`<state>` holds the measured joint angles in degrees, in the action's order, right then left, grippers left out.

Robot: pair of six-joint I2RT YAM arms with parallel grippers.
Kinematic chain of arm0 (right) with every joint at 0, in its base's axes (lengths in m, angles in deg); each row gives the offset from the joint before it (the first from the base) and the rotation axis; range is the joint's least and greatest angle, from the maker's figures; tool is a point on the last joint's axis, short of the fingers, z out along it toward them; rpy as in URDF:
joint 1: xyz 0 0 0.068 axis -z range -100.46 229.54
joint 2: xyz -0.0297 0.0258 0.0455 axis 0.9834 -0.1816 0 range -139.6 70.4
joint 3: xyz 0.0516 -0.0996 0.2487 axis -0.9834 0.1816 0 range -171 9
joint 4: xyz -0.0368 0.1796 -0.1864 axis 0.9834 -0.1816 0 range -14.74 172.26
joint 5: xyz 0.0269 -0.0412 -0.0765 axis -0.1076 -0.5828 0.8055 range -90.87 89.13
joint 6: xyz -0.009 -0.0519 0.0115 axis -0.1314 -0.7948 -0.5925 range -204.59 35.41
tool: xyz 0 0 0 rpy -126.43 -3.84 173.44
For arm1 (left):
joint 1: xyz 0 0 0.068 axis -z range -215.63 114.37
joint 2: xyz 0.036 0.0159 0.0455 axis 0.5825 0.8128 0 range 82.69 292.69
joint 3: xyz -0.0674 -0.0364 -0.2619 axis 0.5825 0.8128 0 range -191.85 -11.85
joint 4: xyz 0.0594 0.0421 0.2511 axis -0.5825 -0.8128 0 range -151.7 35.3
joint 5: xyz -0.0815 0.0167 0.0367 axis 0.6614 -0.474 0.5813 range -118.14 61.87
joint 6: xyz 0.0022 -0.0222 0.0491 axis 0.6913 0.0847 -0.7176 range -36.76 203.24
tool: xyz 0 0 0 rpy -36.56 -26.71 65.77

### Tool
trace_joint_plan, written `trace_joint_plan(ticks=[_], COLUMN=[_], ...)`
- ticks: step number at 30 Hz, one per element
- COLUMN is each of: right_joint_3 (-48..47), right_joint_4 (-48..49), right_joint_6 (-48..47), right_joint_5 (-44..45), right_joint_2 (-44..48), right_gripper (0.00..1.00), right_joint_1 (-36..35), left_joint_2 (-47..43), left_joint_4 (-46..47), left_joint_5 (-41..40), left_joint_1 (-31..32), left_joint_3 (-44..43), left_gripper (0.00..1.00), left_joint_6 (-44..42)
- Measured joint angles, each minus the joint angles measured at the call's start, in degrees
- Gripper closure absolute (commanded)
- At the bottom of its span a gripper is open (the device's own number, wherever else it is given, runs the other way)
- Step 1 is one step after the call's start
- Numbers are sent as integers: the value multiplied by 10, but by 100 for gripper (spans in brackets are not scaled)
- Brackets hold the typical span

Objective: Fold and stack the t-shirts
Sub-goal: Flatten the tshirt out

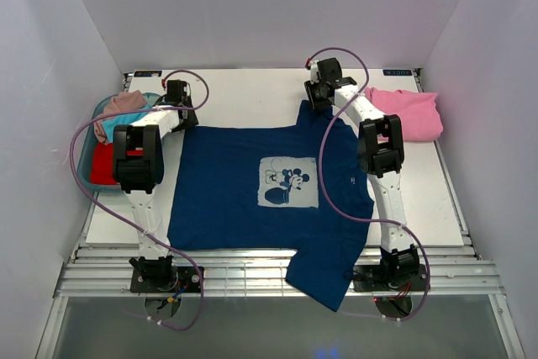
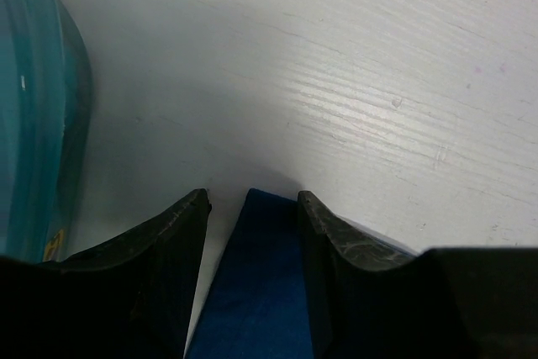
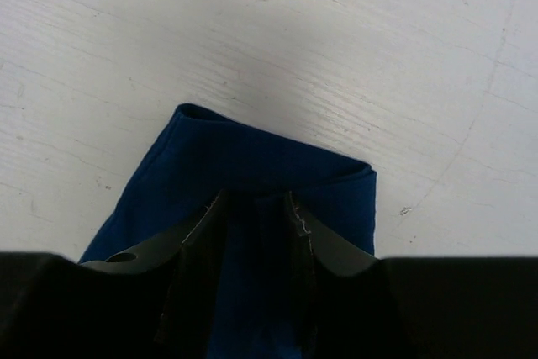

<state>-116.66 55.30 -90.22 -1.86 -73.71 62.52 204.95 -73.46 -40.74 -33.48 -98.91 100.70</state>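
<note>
I see the navy t-shirt (image 1: 227, 208) spread flat, print up, on the desk (image 1: 252, 94). The right jaws are closing on its far right corner; the left jaws stand parted astride its far left edge.

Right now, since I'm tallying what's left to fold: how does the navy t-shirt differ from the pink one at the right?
The navy t-shirt lies spread flat mid-table, one sleeve hanging over the near edge; the pink t-shirt sits bunched compactly at the far right. The navy t-shirt carries a pale chest print; the pink t-shirt looks plain. Both rest on the table.
</note>
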Motion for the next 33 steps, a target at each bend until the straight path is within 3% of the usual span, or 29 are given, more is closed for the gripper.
trace_joint_plan(ticks=[4,11,16,25,33], right_joint_3=[2,3,3,3,3], right_joint_4=[1,2,2,2,2], right_joint_6=[-6,-12,-9,-8,-9], right_joint_5=[21,42,45,42,43], right_joint_2=[0,0,0,0,0], right_gripper=[64,86,87,74,79], right_joint_1=[0,0,0,0,0], left_joint_2=[0,0,0,9,12], left_joint_4=[1,3,3,4,-7], left_joint_5=[2,9,13,31,24], left_joint_1=[-2,-4,-5,-10,-11], left_joint_3=[0,0,0,-19,-22], left_gripper=[43,43,43,43,53], left_joint_6=[0,1,3,14,21])
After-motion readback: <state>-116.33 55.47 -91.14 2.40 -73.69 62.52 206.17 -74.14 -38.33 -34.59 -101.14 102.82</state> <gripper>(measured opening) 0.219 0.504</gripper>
